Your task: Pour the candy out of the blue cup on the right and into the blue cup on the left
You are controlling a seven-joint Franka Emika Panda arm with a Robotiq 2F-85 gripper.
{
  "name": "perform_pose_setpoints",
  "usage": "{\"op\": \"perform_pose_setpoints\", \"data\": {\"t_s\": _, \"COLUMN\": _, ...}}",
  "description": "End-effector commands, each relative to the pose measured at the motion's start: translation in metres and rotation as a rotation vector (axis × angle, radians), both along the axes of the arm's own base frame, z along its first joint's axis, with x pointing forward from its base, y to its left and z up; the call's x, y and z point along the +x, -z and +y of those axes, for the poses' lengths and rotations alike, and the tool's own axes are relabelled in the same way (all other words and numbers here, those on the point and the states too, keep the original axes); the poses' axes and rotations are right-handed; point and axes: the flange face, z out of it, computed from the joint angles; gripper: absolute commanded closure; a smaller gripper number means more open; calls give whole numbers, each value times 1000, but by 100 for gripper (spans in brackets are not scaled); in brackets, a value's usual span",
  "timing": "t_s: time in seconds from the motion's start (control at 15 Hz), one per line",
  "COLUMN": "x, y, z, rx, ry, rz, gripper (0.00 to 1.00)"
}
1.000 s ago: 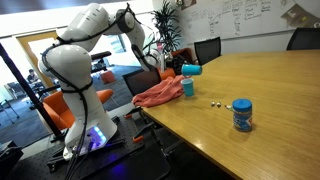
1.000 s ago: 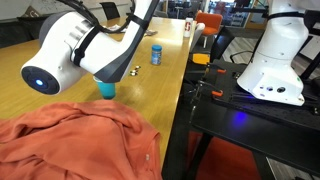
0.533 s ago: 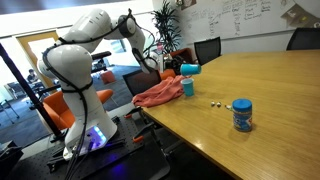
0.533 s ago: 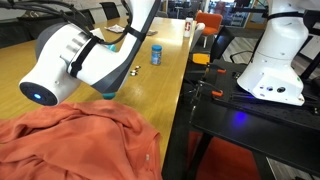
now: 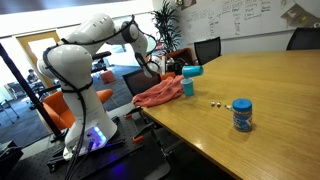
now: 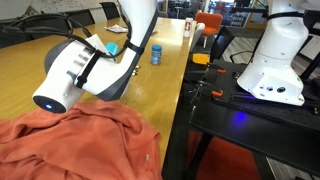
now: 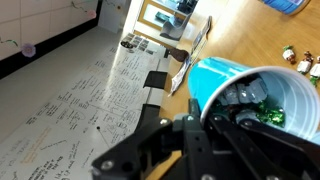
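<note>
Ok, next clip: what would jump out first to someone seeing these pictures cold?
The big white robot arm at the end of the table, its gripper holding a blue cup tipped sideways; the wrist view shows green candy inside. Then the orange-red cloth heaped on the table corner, filling the foreground in an exterior view, with a few loose candies lying nearby.

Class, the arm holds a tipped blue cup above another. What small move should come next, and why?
Probably tilt the tipped blue cup further while keeping it above the upright cup: the wrist view shows candy inside it, and stray pieces lie on the table.
</note>
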Motion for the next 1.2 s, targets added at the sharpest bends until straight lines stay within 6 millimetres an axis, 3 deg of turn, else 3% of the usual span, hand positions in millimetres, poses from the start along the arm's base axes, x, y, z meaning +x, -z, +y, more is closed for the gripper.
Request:
{"op": "perform_pose_setpoints", "data": {"t_s": 0.0, "x": 5, "y": -1, "z": 4, "rx": -105, "ry": 11, "rz": 22, "gripper": 99}}
{"op": "perform_pose_setpoints", "data": {"t_s": 1.13, "x": 9, "y": 10, "z": 9, "rx": -257, "ry": -6, "rz": 135, "gripper": 99}}
